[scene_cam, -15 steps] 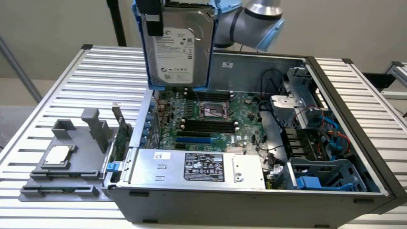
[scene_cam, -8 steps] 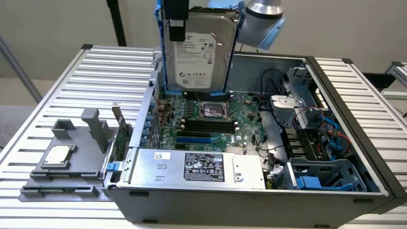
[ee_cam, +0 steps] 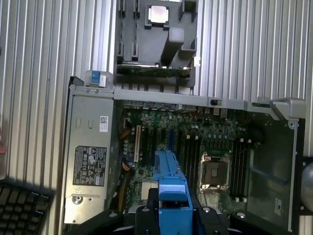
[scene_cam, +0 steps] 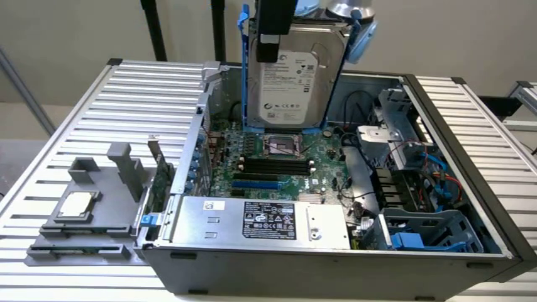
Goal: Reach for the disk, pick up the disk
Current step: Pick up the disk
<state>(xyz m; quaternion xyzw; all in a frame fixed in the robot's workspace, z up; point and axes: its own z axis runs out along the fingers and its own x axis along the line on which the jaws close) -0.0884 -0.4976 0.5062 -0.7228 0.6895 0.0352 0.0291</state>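
Observation:
The disk (scene_cam: pixel 290 85), a silver-grey hard drive with a white printed label and bright blue rails, hangs upright above the open computer case (scene_cam: pixel 470 189), over the motherboard's far end. My gripper (scene_cam: pixel 281 38) comes down from above and is shut on the disk's upper part, with one black finger (scene_cam: pixel 271 31) lying across its labelled face. In the wrist view, a blue rail of the disk (ee_cam: pixel 171 196) sits clamped between the two black fingers (ee_cam: pixel 146 215) of my gripper (ee_cam: pixel 173 218), high over the motherboard (ee_cam: pixel 195 156).
Inside the case lie the CPU socket (scene_cam: pixel 281 146), a long silver box with a black label (scene_cam: pixel 268 220) and a blue drive cage (scene_cam: pixel 419 233). A grey tray with a small silver chip (scene_cam: pixel 77 204) sits on the slatted table at the exterior view's left. A keyboard (ee_cam: pixel 19 205) lies nearby.

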